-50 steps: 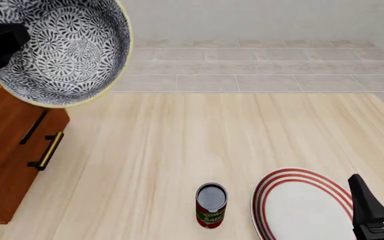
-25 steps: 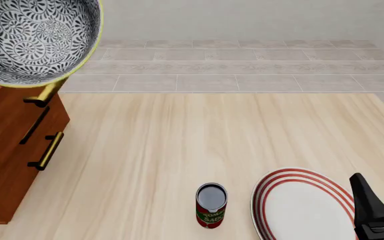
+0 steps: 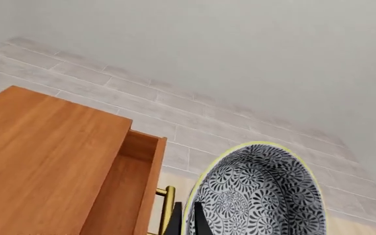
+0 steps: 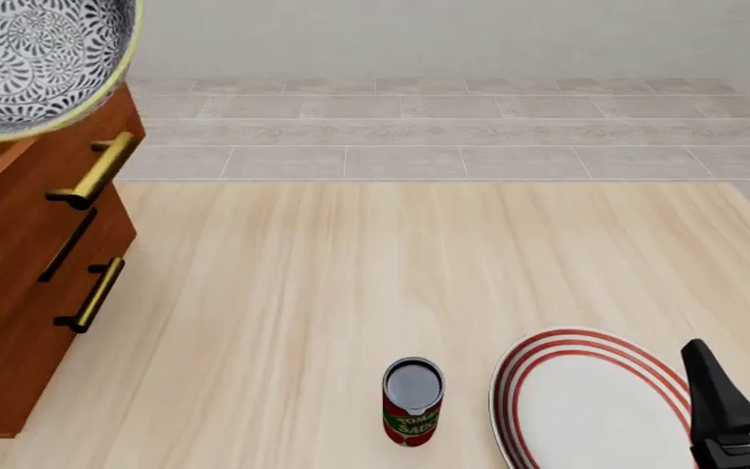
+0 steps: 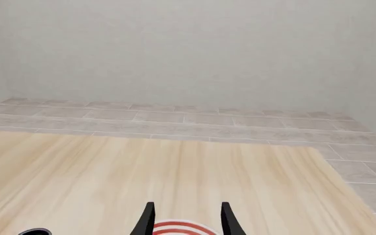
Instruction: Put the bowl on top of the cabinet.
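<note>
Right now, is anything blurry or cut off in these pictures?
Nothing looks blurry. In the front view the bowl is cropped by the top-left corner, above the cabinet. In the left wrist view the bowl runs off the picture's edge. No glare in any view.

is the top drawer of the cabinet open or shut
Open. In the left wrist view the cabinet's top drawer juts past the top panel, its hollow inside showing.

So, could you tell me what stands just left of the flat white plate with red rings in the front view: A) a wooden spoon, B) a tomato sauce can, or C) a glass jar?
B: a red-labelled tomato sauce can stands upright on the pale wooden table, apart from the plate.
</note>
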### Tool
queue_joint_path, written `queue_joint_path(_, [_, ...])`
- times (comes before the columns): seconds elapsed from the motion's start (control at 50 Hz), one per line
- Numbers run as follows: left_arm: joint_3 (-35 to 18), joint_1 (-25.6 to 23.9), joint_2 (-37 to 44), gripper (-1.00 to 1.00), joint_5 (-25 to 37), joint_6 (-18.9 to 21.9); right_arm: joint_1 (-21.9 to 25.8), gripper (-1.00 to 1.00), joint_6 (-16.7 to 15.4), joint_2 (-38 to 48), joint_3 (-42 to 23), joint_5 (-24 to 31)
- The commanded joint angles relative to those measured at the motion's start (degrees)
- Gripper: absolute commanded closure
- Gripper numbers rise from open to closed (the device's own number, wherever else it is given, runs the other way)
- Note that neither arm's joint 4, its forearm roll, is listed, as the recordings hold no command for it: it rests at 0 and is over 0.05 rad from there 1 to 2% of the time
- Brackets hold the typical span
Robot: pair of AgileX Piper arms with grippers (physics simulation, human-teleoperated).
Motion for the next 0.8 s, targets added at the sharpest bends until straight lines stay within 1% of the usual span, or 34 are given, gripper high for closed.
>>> queue_joint_path(0.02, [-0.55,2.95,0.11,1.00,-0.14,-0.26,-0.02,-1.00,0.08,0.00,0.50,-0.37])
queue_joint_path(0.06, [-0.78,3.04,0.06,1.00,0.01,-0.28,-0.01,-1.00,0.04,0.00,0.67,-0.47])
queue_joint_path(0.1, [-1.35,5.11,1.03,1.00,0.60,0.02,0.00,-1.00,0.11,0.00,0.73,-0.49])
queue_joint_path(0.16, [-1.32,5.41,0.84,1.00,0.38,-0.54,-0.02,-1.00,0.11,0.00,0.83,-0.55])
queue_joint_path(0.18, [-1.46,6.97,1.27,1.00,0.47,-0.53,-0.01,-1.00,0.13,0.00,0.80,-0.54])
queue_joint_path(0.22, [-1.47,6.60,1.16,1.00,0.52,-0.81,0.01,-1.00,0.08,0.00,0.73,-0.53])
queue_joint_path(0.24, [-1.54,7.61,1.42,1.00,0.66,-1.09,0.05,-1.00,0.12,0.00,0.71,-0.50])
queue_joint_path(0.28, [-1.70,7.65,1.26,1.00,0.77,-1.22,0.04,-1.00,0.11,0.00,0.70,-0.51])
queue_joint_path(0.34, [-1.63,9.39,1.59,1.00,0.74,-1.91,0.07,-1.00,0.17,0.00,0.63,-0.46])
queue_joint_path(0.38, [-1.59,9.19,1.40,1.00,0.67,-2.23,0.07,-1.00,0.16,0.00,0.64,-0.45])
queue_joint_path(0.42, [-1.72,10.19,1.62,1.00,0.72,-2.70,0.09,-1.00,0.06,0.00,0.68,-0.47])
queue_joint_path(0.56, [-2.45,11.44,1.98,1.00,1.13,-3.55,0.19,-1.00,0.01,-0.01,0.92,-0.63])
queue_joint_path(0.58, [-2.46,12.47,2.07,1.00,1.10,-3.95,0.22,-1.00,0.00,0.00,0.84,-0.55])
queue_joint_path(0.62, [-2.43,12.40,2.07,1.00,1.10,-4.42,0.28,-1.00,-0.07,0.00,0.75,-0.50])
queue_joint_path(0.64, [-2.45,13.48,2.24,1.00,1.03,-4.56,0.31,-1.00,-0.08,0.00,0.70,-0.48])
queue_joint_path(0.74, [-2.74,14.00,2.00,1.00,1.15,-6.02,0.35,-1.00,-0.23,0.00,0.62,-0.46])
queue_joint_path(0.78, [-3.12,13.86,2.13,1.00,1.31,-5.61,0.37,-1.00,-0.22,0.00,0.54,-0.40])
queue_joint_path(0.8, [-3.17,14.07,2.38,1.00,1.29,-6.08,0.34,-1.00,-0.24,0.00,0.46,-0.35])
